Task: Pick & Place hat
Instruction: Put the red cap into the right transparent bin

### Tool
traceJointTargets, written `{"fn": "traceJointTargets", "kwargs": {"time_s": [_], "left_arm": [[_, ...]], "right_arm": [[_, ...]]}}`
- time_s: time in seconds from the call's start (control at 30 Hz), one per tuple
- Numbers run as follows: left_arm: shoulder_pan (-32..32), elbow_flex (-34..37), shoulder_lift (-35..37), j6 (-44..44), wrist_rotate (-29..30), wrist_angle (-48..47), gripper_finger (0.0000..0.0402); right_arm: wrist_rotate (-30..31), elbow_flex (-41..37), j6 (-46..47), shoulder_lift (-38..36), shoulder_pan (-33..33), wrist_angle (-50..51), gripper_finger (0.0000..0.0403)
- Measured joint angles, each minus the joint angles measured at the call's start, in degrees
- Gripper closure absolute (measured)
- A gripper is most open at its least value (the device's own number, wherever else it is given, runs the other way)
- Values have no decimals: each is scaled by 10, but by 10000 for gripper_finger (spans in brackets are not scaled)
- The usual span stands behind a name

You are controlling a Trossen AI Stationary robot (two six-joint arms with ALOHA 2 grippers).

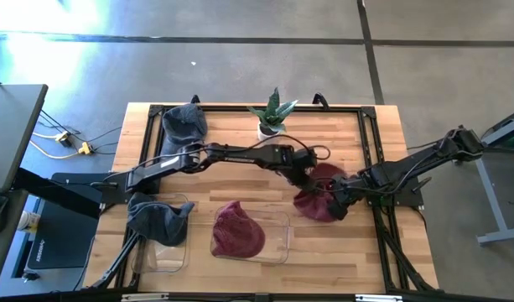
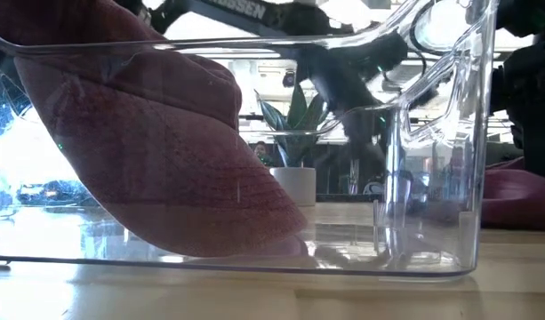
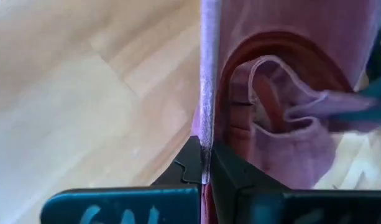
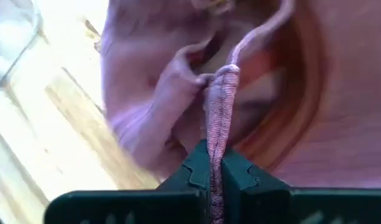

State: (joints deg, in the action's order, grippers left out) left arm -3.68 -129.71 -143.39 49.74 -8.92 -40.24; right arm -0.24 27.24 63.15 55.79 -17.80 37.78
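Note:
A maroon hat lies on the wooden table at its right middle, inside up, and both grippers are shut on it. My left gripper reaches across from the left to the hat's far-left edge. My right gripper comes from the right to its near-right edge. A second maroon hat rests in a clear bin near the front edge. A grey hat sits in another clear bin at the front left, and a grey hat lies at the far left. My left gripper pinches the hat's brim edge between its two fingers; the edge runs straight out from between them, seen edge-on. The fingers slant down from the table's left. The hat's crown opening lies beside the hold. My right gripper pinches a stitched fold of the hat's rim between its two fingers. The fingers slant steeply down from the table's right. The cloth bunches up beyond the fingertips, and the hat's inside shows around it.
A potted plant stands at the far middle of the table, close behind my left arm. A black frame runs round the table's edges. In the low view the bin's clear wall fills the foreground.

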Motion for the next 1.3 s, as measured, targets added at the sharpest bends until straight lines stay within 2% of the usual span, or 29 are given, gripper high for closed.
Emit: {"fn": "traceJointTargets", "kwargs": {"time_s": [0.07, 0.13, 0.27, 0.4, 0.47, 0.6, 0.73, 0.8, 0.9, 1.03, 1.17, 1.3], "left_arm": [[2, -2, 7, 0, 27, -30, 400], [7, 3, 23, 0, 55, -102, 400], [18, 0, 45, 14, 99, -141, 401], [33, -1, 68, 16, 137, -145, 401], [40, 3, 88, 14, 147, -183, 401], [47, -2, 102, 11, 163, -178, 401], [49, 1, 112, 4, 168, -201, 402], [48, 0, 116, 1, 167, -203, 401], [41, 0, 114, -2, 151, -200, 401], [18, 1, 113, -12, 98, -191, 401], [-5, 1, 113, -19, 51, -189, 401], [-25, 1, 120, -21, 10, -176, 401]], "right_arm": [[-9, 0, 7, 0, 0, -16, 399], [-21, 0, 11, 0, 1, -47, 395], [-32, 0, 60, 0, 11, -71, 395], [-6, 0, 75, 0, 14, -76, 399], [21, 0, 70, -1, 14, -94, 390], [63, 0, 61, -13, 18, -108, 334], [67, 0, 52, -52, 40, -112, 266], [64, 0, 52, -80, 48, -109, 245], [69, 0, 40, -125, 54, -113, 238], [83, 33, -39, -159, 36, -109, 236], [109, 93, -161, -143, 1, -104, 247], [123, 152, -272, -89, -36, -93, 286]]}}
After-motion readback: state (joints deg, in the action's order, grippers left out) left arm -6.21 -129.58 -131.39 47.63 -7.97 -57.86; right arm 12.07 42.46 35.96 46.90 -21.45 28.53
